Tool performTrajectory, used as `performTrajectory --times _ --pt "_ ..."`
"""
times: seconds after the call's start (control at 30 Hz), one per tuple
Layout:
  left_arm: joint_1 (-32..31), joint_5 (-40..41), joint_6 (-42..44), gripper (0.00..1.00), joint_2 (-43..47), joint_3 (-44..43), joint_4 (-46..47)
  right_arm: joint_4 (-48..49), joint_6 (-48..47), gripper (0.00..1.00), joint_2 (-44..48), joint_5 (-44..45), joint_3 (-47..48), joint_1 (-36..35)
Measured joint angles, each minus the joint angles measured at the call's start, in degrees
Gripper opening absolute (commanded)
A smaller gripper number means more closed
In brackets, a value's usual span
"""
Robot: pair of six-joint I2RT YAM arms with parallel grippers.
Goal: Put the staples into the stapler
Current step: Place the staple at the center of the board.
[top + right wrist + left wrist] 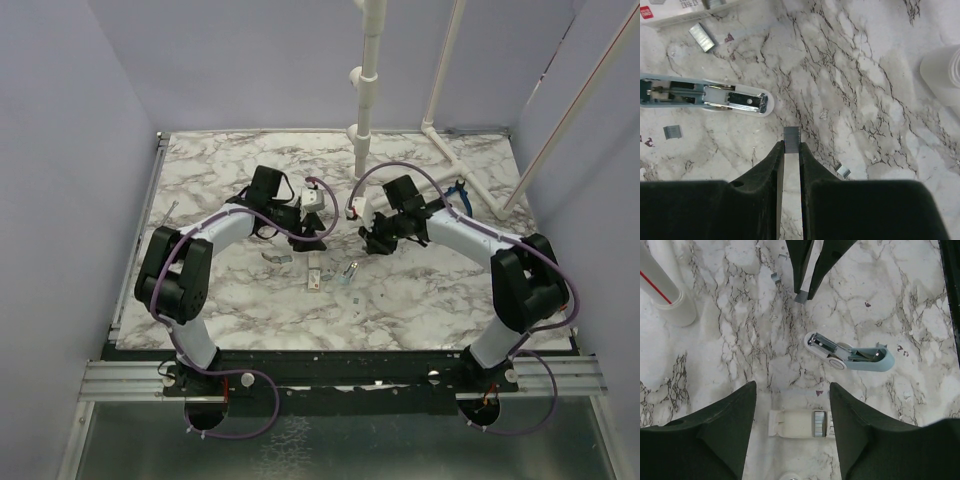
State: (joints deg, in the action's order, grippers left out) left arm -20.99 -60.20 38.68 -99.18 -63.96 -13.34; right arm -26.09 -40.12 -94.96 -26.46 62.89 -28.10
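The stapler (847,354) lies opened flat on the marble table, white body with a light blue part; it also shows in the right wrist view (705,96) and from above (350,272). My right gripper (791,145) is shut on the staples (791,136), a short grey strip sticking out past its tips, just right of the stapler's white end. In the left wrist view that right gripper (806,287) hangs above the stapler. My left gripper (792,385) is open, its fingers in the air behind a small white box (800,423) holding more staples.
Loose staple pieces lie around: one (701,37) near the box, one (672,132) below the stapler, one (843,171) right of my fingers. A white PVC pipe post (365,90) rises at the back. Blue-handled pliers (458,190) lie at the back right.
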Motion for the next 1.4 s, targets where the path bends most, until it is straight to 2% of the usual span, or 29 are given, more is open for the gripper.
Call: performTrajectory --times 0.23,0.47,0.67,0.77,1.13,1.4 --pt "0.3 0.9 -0.7 0.67 -2.1 -0.4 0.3 -3.1 0.1 0.17 -3.5 1.6 0.7 1.2" --pt "0.3 4.7 -4.8 0.71 -2.1 -0.9 2.8 -6.6 0.0 0.22 -3.5 5.5 -1.4 1.2" --pt "0.3 7.6 -8.1 0.77 -2.1 -1.2 4.6 -5.6 -0.2 0.36 -2.7 6.7 -5.5 1.6" --pt "0.3 9.0 -9.2 0.78 -2.1 -1.2 5.3 -3.7 -0.4 0.39 -1.6 6.5 -7.2 2.1" --pt "0.3 11.3 -11.7 0.8 -2.1 -1.2 8.0 0.2 -2.8 0.37 0.3 2.6 -10.4 6.0" --pt "0.3 11.8 -11.9 0.81 -1.6 -1.2 8.2 1.6 -5.2 0.27 0.6 0.9 -11.4 6.1"
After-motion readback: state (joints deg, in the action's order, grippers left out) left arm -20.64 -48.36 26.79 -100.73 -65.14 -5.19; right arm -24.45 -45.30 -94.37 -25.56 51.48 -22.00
